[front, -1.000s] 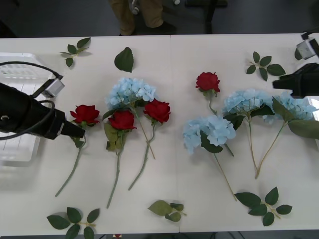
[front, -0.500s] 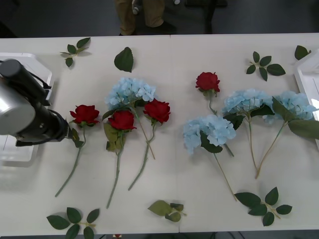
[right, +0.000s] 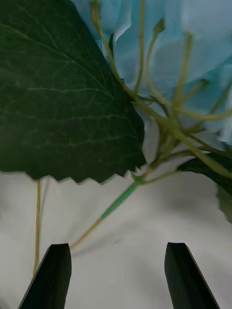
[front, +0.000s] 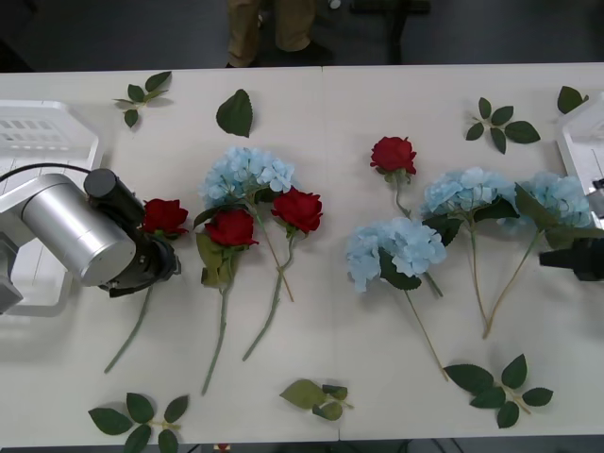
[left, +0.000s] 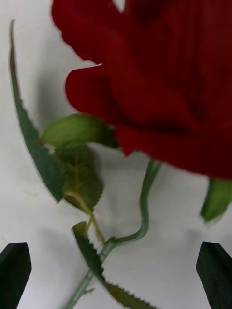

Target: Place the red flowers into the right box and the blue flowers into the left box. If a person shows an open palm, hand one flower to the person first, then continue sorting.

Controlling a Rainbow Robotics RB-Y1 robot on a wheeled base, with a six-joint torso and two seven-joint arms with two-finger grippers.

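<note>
Red flowers lie scattered on the white table point(front: 311, 377): the leftmost rose point(front: 165, 216) rests just right of the left box point(front: 57, 127), two more point(front: 233, 227) sit further right against a blue hydrangea point(front: 247, 173), and a fourth point(front: 394, 154) lies beyond them. The left gripper point(left: 116, 277) hangs over that leftmost rose with its black fingers point(left: 14, 268) spread wide, straddling the thin green stem point(left: 143, 203) below the velvety head. To grasp well, I judge it should come down on the stem where it runs bare, away from the serrated fabric leaves, and pinch gently, since the wiry stem bends easily and could slip. Far from the left box, beside the right box point(front: 578, 142), the right gripper point(right: 116, 270) also stands open, over the pale stem point(right: 113, 205) of a fluffy blue flower point(front: 557, 196) with a broad veined leaf point(right: 63, 91).
</note>
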